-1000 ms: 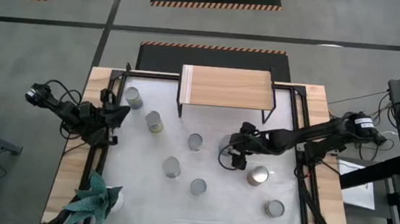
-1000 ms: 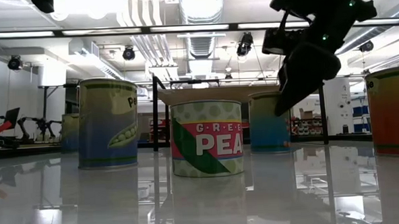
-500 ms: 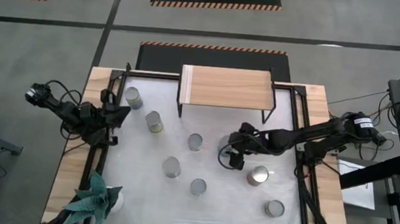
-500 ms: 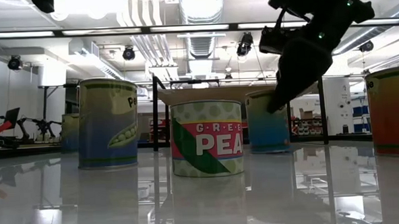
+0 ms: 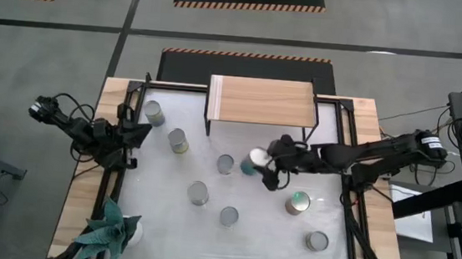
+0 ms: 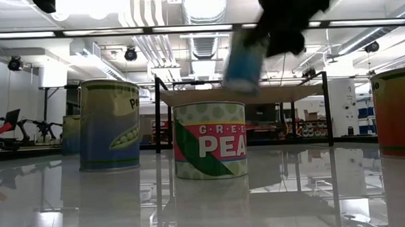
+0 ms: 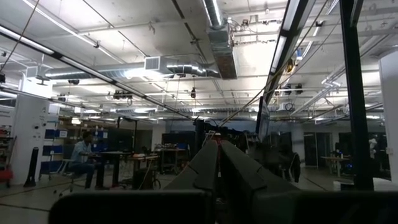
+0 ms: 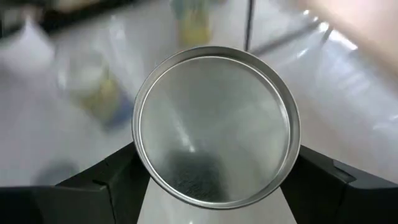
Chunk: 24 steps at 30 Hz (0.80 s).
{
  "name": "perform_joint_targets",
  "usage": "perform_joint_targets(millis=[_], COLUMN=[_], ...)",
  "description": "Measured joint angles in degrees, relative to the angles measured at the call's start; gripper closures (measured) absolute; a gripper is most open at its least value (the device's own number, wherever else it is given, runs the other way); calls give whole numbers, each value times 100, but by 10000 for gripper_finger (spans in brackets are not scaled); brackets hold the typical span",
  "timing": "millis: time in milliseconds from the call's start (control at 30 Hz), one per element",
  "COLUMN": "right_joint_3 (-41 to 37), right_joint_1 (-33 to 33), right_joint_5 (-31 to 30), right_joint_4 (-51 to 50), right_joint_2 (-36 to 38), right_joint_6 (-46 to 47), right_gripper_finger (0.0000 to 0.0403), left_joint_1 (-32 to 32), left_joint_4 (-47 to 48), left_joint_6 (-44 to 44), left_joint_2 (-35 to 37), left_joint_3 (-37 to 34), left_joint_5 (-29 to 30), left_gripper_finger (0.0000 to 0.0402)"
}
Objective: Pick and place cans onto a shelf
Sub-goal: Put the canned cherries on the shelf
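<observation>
Right pincer pinched a can, airborne, tilted | shelf edge close — a clip there could've knocked it loose | left pincer pressed together, parked at table's left edge.

Beside the right pincer: one can stands near on the counter.
Behind it: a can, close.
Ahead: the shelf, its top bare wood.
Shelf leg: stands just beside the pincer.
</observation>
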<state>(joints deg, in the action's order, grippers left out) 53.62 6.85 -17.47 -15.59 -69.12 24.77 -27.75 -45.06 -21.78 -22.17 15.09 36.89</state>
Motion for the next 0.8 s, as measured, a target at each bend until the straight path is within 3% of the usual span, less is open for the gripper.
perform_joint_targets(millis=[100,267,467,800], right_joint_3=[795,2230,3334,3812], right_joint_1=[-111,-617,-1382,-2026], right_joint_5=[-576,-1394,-1402,-1347], right_joint_4=[-580,-2393,-3272,-3304], right_joint_2=[-111,-626,-1308,-2187], right_joint_6=[-41,343,394,162], right_gripper_finger=[116,117,115,113], left_joint_1=[-2,0,0,0], left_joint_4=[-63,-154,-160,-162], left_joint_6=[-11,-64,-66,-24], left_joint_2=[9,9,14,9], left_joint_3=[0,0,0,0], left_joint_5=[0,0,0,0], left_gripper_finger=[402,402,402,402])
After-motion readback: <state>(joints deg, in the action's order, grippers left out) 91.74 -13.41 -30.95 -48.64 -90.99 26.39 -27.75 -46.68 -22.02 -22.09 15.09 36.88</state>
